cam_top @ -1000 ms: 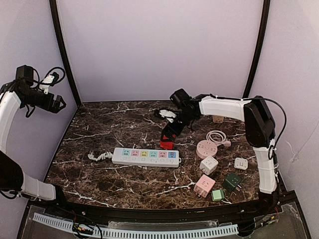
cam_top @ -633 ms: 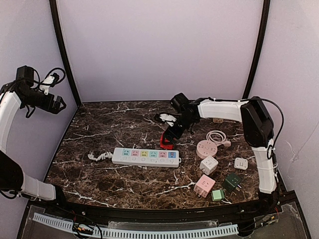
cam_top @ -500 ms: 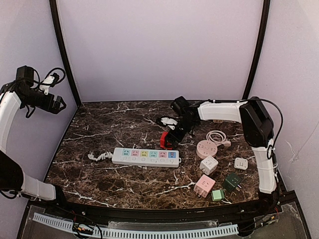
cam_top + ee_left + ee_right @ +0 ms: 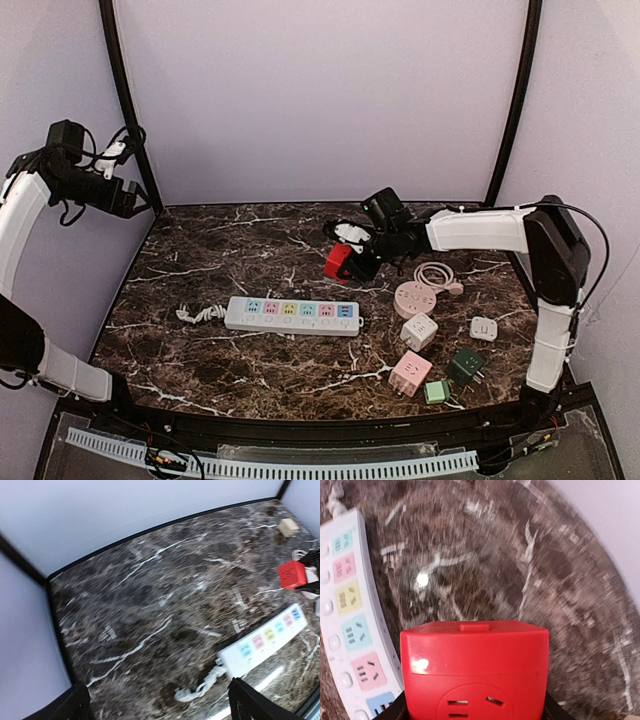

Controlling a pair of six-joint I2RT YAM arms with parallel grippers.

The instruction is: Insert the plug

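Near the front edge of the desk [image 4: 230, 365], toward its right corner, a small light-green plug [image 4: 436, 392] sits just beside a pink cube adapter [image 4: 410, 373] and a dark green adapter [image 4: 465, 364]. Just behind them lie a white cube adapter [image 4: 419, 331] and a small white plug [image 4: 484, 328].

A white power strip [image 4: 292, 313] with six pastel sockets lies across the middle of the desk, roughly parallel to the front edge. Its short cord [image 4: 197, 313] is bunched at the left end. To the right of the strip rests a round pink socket [image 4: 417, 298], with a coiled white cable [image 4: 436, 274] just behind it.

Beyond the strip's right end, toward the far edge, the right claw [image 4: 352, 264] is closed partway on the red plug [image 4: 337, 262], a cube pinched by its sides between the two fingers. In the right wrist view the cube's socket face is turned to the camera, with the strip's coloured sockets off to its left. The plug is apart from the strip and sits in none of its sockets.

By the far left corner, the left arm is raised beside the desk's left edge. The left claw [image 4: 132, 201] is spread wide and grips nothing.
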